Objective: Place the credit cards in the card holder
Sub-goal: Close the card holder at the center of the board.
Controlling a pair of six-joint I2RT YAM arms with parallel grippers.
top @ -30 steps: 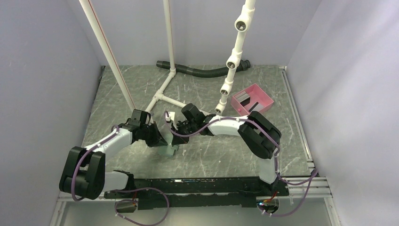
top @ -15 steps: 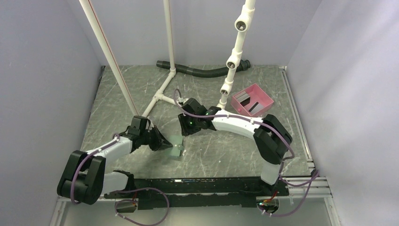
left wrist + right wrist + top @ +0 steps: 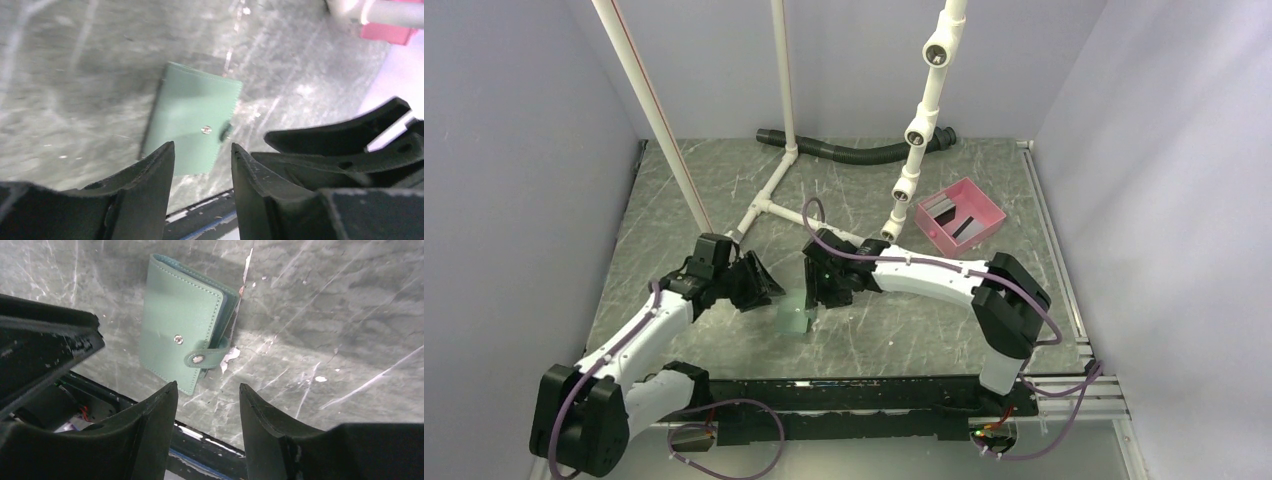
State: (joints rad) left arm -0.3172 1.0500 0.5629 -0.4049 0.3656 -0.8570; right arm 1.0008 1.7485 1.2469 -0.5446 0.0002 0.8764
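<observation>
The card holder (image 3: 794, 313) lies flat and folded shut on the table, sage green, its snap strap unfastened (image 3: 198, 359). My left gripper (image 3: 767, 290) hangs just left of it, open, with nothing between its fingers. My right gripper (image 3: 817, 293) hovers just right of it, also open and empty. In the left wrist view the card holder (image 3: 195, 122) lies beyond my left gripper (image 3: 202, 150). In the right wrist view the card holder (image 3: 180, 325) lies beyond my right gripper (image 3: 207, 387). Grey and black credit cards (image 3: 954, 216) lie in the pink tray.
The pink tray (image 3: 989, 207) sits at the back right. White pipe stands (image 3: 914, 130) rise behind the arms, with a pipe base (image 3: 769, 195) on the table and a black corrugated hose (image 3: 854, 152) along the back. The arms' black base rail (image 3: 844, 395) runs along the near edge.
Both grippers went from shut to open and let go of the card holder. It now rests flat on the table, and both grippers have drawn back a little from it.
</observation>
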